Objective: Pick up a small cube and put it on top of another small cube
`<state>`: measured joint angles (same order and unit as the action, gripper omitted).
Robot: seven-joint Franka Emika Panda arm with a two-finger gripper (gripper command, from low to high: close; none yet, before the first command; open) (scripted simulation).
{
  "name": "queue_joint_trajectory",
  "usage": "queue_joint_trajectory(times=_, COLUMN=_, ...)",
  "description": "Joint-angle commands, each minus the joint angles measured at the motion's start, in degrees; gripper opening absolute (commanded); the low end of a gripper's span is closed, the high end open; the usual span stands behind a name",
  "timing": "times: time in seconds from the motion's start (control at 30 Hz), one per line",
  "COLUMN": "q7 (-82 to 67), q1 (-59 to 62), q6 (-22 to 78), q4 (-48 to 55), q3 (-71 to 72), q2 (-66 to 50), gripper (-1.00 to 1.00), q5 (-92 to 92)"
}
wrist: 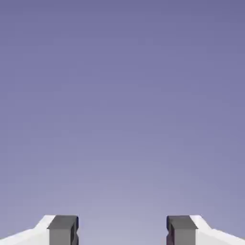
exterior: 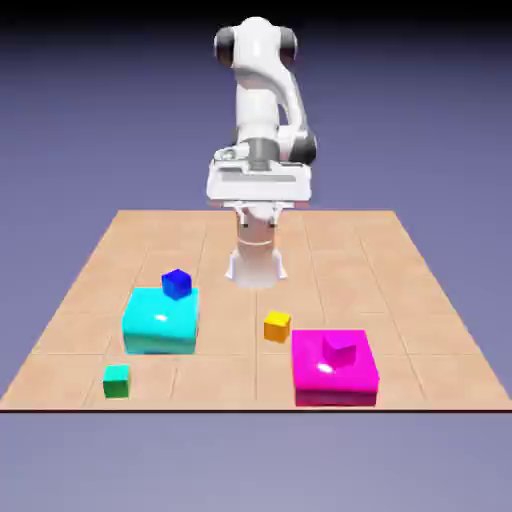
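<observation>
The small yellow cube (exterior: pixel 277 326) sits on the table (exterior: pixel 400 280) near the middle, between the cyan block (exterior: pixel 160 322) on the exterior view's left and the magenta block (exterior: pixel 335 370) on its right, with bare table all round it. A small blue cube (exterior: pixel 177 284) rests on the cyan block's back edge; a small magenta cube (exterior: pixel 340 349) sits on top of the magenta block. A small green cube (exterior: pixel 117 381) lies close to the table's near edge, just in front of the cyan block. The far half of the table is open. The fingers (wrist: pixel 122 232) are held wide apart with nothing between them, only backdrop in the hand view. The hand (exterior: pixel 258 185) hangs high above the table's far side, well apart from all 4 cubes.
</observation>
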<state>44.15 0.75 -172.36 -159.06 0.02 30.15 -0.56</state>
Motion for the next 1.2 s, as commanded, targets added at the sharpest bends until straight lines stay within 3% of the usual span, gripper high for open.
queue_joint_trajectory(times=0.0, q7=1.41, q1=1.19, q6=1.37, q4=1.61, q3=0.02, q2=-2.08, gripper=0.0, q5=-0.47)
queue_joint_trajectory(times=0.93, q7=40.79, q1=34.56, q6=39.54, q4=46.61, q3=0.47, q2=-60.21, gripper=0.0, q5=-13.57)
queue_joint_trajectory(times=1.13, q7=39.7, q1=34.35, q6=32.11, q4=46.72, q3=1.52, q2=-67.74, gripper=0.0, q5=-14.88)
queue_joint_trajectory(times=1.17, q7=39.7, q1=34.35, q6=32.11, q4=46.72, q3=1.52, q2=-67.75, gripper=-1.0, q5=-14.88)
